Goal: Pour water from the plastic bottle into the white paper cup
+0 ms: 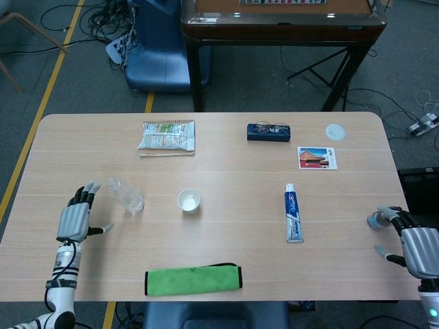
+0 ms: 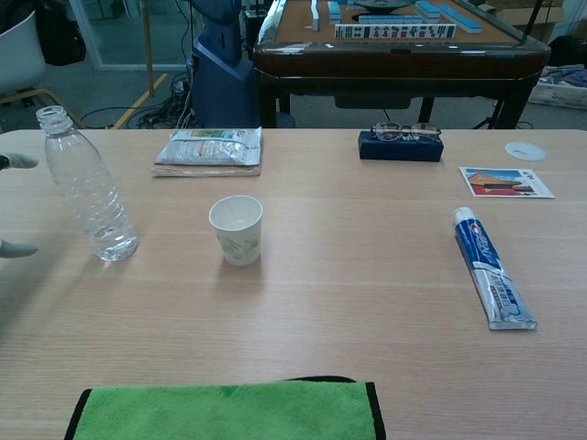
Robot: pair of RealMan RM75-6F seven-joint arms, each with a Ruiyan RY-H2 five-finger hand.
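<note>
The clear plastic bottle (image 1: 124, 195) (image 2: 87, 186) stands upright on the table with its cap off and a little water at the bottom. The white paper cup (image 1: 188, 201) (image 2: 236, 229) stands to its right, upright. My left hand (image 1: 75, 219) hovers open to the left of the bottle, apart from it; in the chest view only its fingertips (image 2: 16, 161) show at the left edge. My right hand (image 1: 411, 245) is at the table's right edge, fingers apart, holding nothing.
A green cloth (image 1: 193, 279) lies at the front edge. A toothpaste tube (image 1: 293, 213), a postcard (image 1: 317, 157), a glasses case (image 1: 269, 131), a snack packet (image 1: 167, 137) and a small lid (image 1: 335, 131) lie on the table (image 1: 233, 178).
</note>
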